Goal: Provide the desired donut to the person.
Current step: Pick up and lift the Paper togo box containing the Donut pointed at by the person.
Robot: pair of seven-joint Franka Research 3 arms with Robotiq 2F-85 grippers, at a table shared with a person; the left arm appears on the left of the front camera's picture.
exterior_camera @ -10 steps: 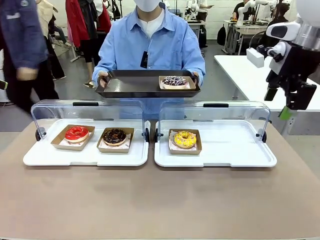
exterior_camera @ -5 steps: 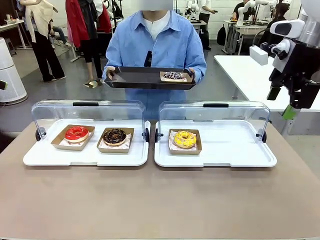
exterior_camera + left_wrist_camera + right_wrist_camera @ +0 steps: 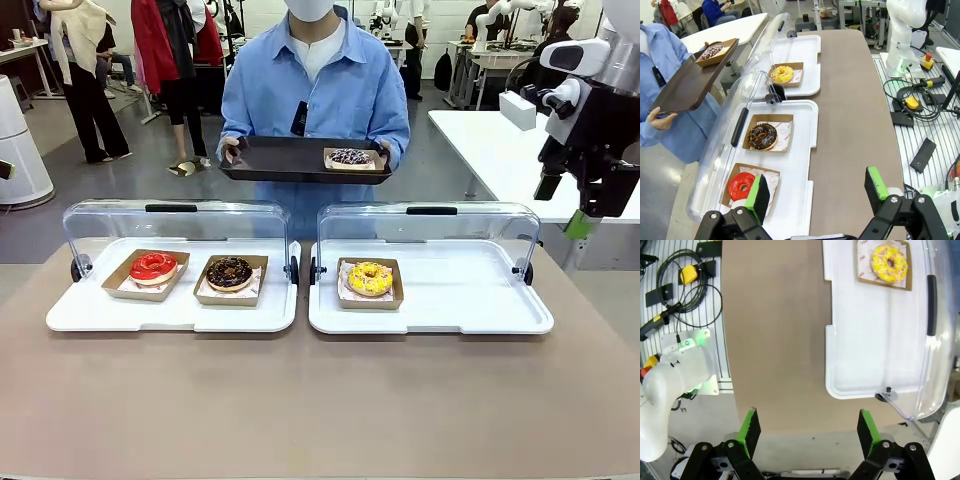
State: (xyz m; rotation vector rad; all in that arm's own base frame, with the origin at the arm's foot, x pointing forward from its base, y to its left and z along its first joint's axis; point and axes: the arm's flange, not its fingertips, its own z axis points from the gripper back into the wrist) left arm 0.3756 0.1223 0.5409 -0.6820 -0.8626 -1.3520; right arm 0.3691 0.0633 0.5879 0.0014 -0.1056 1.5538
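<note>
Person (image 3: 318, 90): light-blue shirt, white tee, black mic. Dark tray (image 3: 275, 160) is brown-black. Sprinkled donut (image 3: 350, 157) is dark with pale flecks. Table (image 3: 320, 400) is tan-brown. White trays (image 3: 100, 315) have clear lids (image 3: 120, 222) with black handles. Red donut (image 3: 153, 266) is glossy. Chocolate donut (image 3: 230, 272) has light bits. Yellow donut (image 3: 370, 278) has pink sprinkles. Boxes (image 3: 212, 293) are brown card. Left gripper (image 3: 816, 180) and right gripper (image 3: 807, 415) are black with green pads.

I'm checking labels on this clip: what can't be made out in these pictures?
Front view: topping of the donut on the dark tray held by the person, too small to tell.
Left wrist view: part of the red donut, hidden behind a finger of the left gripper.
Right wrist view: box under the yellow donut, cut off by the top edge.
</note>
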